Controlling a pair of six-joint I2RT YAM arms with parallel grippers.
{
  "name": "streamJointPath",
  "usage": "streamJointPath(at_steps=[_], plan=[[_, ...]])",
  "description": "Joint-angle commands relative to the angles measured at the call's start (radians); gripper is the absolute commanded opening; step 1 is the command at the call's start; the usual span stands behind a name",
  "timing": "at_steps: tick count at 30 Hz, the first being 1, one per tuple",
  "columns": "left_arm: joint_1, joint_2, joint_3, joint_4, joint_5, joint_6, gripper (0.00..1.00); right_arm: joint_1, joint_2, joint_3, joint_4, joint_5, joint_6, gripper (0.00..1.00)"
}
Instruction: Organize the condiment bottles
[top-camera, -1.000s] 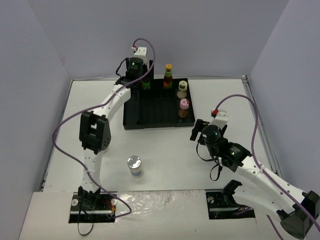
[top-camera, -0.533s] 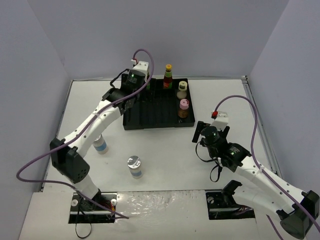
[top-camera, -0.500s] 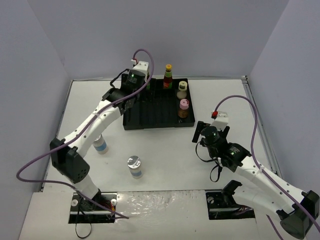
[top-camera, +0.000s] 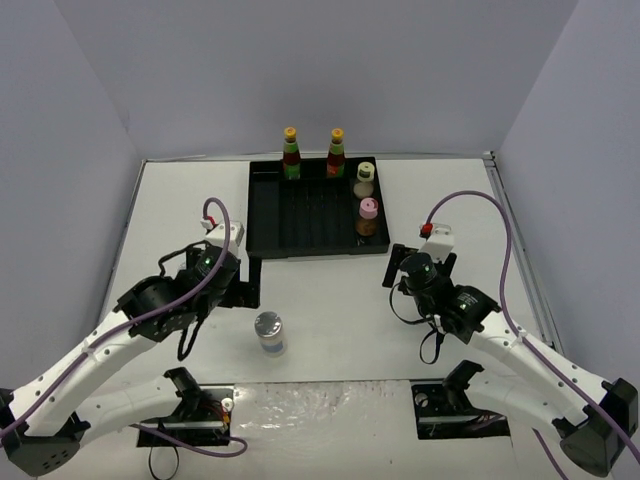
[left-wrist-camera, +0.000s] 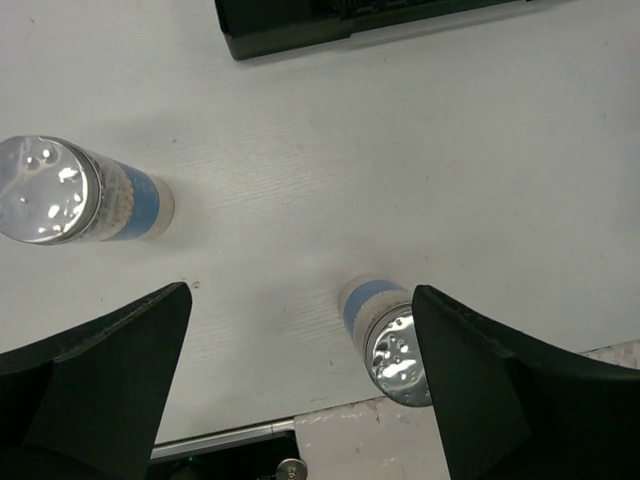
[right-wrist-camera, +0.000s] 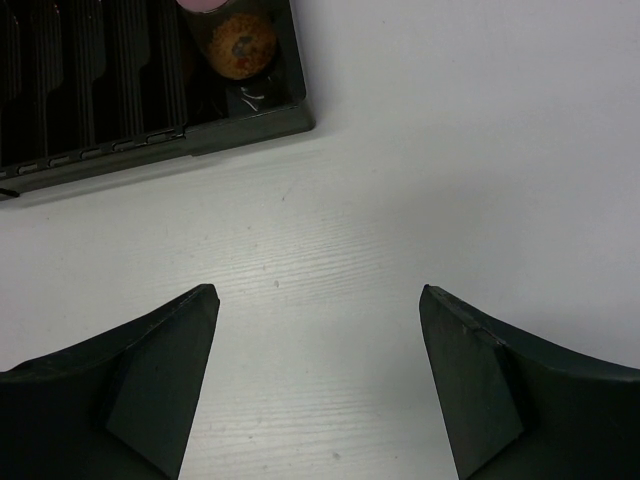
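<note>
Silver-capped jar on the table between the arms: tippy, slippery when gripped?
Probably tips if pushed high: the silver-capped jar stands upright, taller than wide. Its smooth clear wall looks rigid but may slip.

My counter (top-camera: 330, 300) is plain white with a faint wood grain, boxed in by pale lavender-grey walls (top-camera: 300, 60) on three sides. Lighting's soft and even.

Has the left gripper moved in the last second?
Yes, the left gripper withdrew from the far-left corner of the black ridged tray to beside its near-left corner.
</note>
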Motion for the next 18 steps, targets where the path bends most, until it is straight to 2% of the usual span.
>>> streamJointPath(at_steps=[1, 8, 18], plan=[[-0.058, 0.028, -0.021, 0.004, -0.008, -0.08, 0.89, 0.009, 0.001, 0.016, 0.03, 0.026, 0.028, 0.78], [-0.213, 0.059, -0.043, 0.023, -0.026, -0.128, 0.89, 0.009, 0.004, 0.004, 0.032, 0.023, 0.044, 0.78], [-0.325, 0.087, -0.083, 0.047, -0.025, -0.203, 0.89, 0.009, 0.011, -0.013, 0.042, 0.023, 0.045, 0.78]])
